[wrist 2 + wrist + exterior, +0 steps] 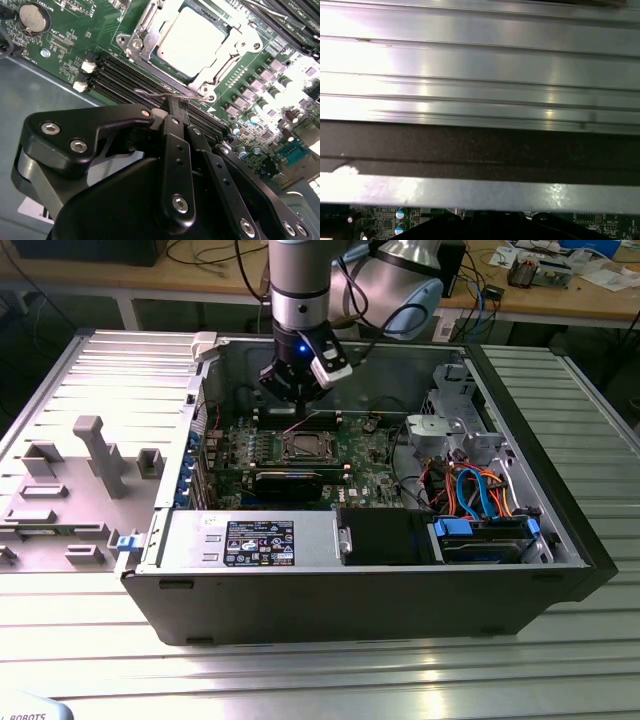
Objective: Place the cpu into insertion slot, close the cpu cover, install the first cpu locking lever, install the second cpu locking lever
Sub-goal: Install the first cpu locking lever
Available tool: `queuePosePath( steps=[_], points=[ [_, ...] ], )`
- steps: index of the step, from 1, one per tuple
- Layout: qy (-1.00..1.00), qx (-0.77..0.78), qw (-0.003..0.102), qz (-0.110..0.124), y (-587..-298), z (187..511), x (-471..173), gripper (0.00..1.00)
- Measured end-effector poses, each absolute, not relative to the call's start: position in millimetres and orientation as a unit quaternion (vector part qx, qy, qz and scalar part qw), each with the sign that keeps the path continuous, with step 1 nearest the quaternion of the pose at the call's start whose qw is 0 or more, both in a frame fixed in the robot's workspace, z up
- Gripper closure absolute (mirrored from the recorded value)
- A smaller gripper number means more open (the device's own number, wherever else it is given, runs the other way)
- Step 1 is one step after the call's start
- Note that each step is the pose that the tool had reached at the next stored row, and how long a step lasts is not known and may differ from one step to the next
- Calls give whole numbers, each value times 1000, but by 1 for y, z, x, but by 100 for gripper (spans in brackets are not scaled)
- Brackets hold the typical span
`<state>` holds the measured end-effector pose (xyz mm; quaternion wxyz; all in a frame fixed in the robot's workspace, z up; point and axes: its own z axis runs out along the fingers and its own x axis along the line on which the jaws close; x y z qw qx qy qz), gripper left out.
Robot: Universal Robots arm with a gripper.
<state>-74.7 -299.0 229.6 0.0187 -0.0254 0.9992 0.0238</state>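
**Gripper at the socket's edge inside the open case**

We see the gripper (176, 107) with its fingers drawn together, close to a thin wire locking lever (162, 93) just beside the insertion slot (134, 44). The cpu (192, 42) lies seated in the slot, with the cpu cover (220, 57) closed flat around it. Long black memory slots (117, 75) run right under the fingertips, crowding the lever. In the exterior view the arm (298, 300) reaches down into the computer case (560, 540), above the green motherboard (365, 455).
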Motion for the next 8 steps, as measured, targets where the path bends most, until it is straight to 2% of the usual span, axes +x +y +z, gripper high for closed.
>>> queuePosePath(
  steps=[8],
  points=[
    [999,-25,19,23,-298,229,-66,89]
  ],
)
